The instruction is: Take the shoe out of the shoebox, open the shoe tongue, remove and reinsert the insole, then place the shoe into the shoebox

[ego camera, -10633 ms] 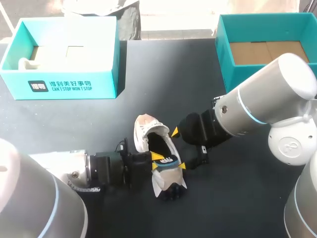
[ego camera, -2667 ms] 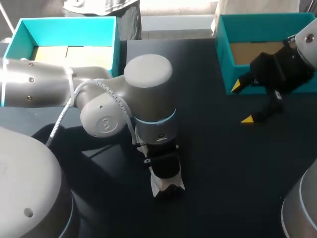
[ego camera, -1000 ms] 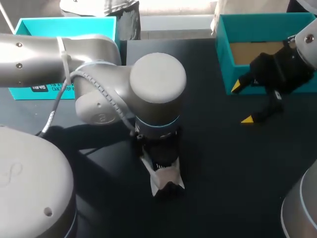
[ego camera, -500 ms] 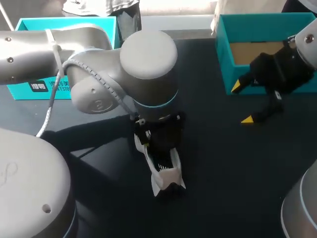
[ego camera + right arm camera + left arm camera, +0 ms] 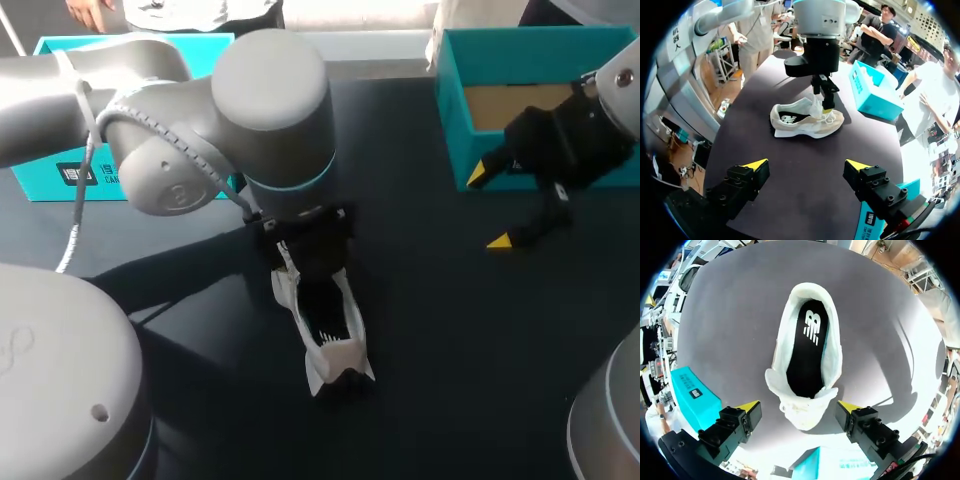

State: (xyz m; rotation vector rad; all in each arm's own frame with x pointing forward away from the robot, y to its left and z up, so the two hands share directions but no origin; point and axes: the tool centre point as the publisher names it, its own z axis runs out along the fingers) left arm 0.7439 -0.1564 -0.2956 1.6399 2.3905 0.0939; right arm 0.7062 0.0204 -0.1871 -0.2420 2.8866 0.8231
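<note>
Shoe on the dark surface under the released left gripper; right gripper idle by a box

The shoe (image 5: pixel 335 340) stands on its sole near the middle of the surface (image 5: pixel 440 330), outside both boxes, with its black insole (image 5: pixel 807 355) lying flat inside. The left gripper (image 5: pixel 799 406) hangs over the toe and lace end, its yellow tips spread wide to either side and gripping nothing; from the right wrist view it sits just above the laces, and whether it touches them cannot be told. The right gripper (image 5: pixel 490 207) is also released and empty, well apart from the shoe, just beside the near corner of the teal shoebox (image 5: pixel 452 100) on the right. A second teal box (image 5: pixel 60 175) sits at the far left, partly hidden behind the left arm.
</note>
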